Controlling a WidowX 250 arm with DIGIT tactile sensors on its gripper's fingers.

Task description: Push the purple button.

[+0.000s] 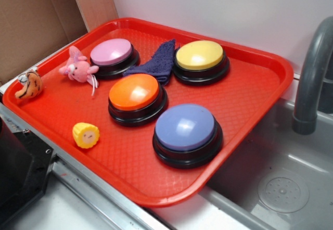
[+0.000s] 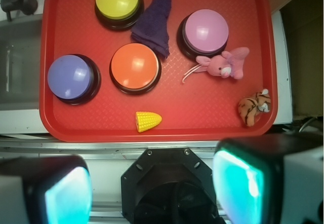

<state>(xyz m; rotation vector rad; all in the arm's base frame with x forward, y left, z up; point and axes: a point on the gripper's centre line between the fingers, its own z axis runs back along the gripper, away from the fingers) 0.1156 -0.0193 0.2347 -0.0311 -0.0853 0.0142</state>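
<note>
The purple button [image 1: 186, 128] is a large periwinkle dome on a black base, at the front right of the red tray [image 1: 250, 79]. In the wrist view it [image 2: 71, 77] lies at the tray's left side. My gripper [image 2: 152, 188] is high above, over the robot base outside the tray's near edge, far from the button. Its two fingers [image 2: 63, 193] stand wide apart with nothing between them. The gripper does not show in the exterior view.
On the tray are an orange button [image 1: 134, 93], a yellow button [image 1: 200, 55], a pink-mauve button [image 1: 111, 52], a dark purple cloth [image 1: 156, 63], a pink plush toy [image 1: 78, 69], a toy tiger [image 1: 28, 85] and a yellow toy corn [image 1: 86, 135]. A sink with a grey faucet [image 1: 311, 79] lies to the right.
</note>
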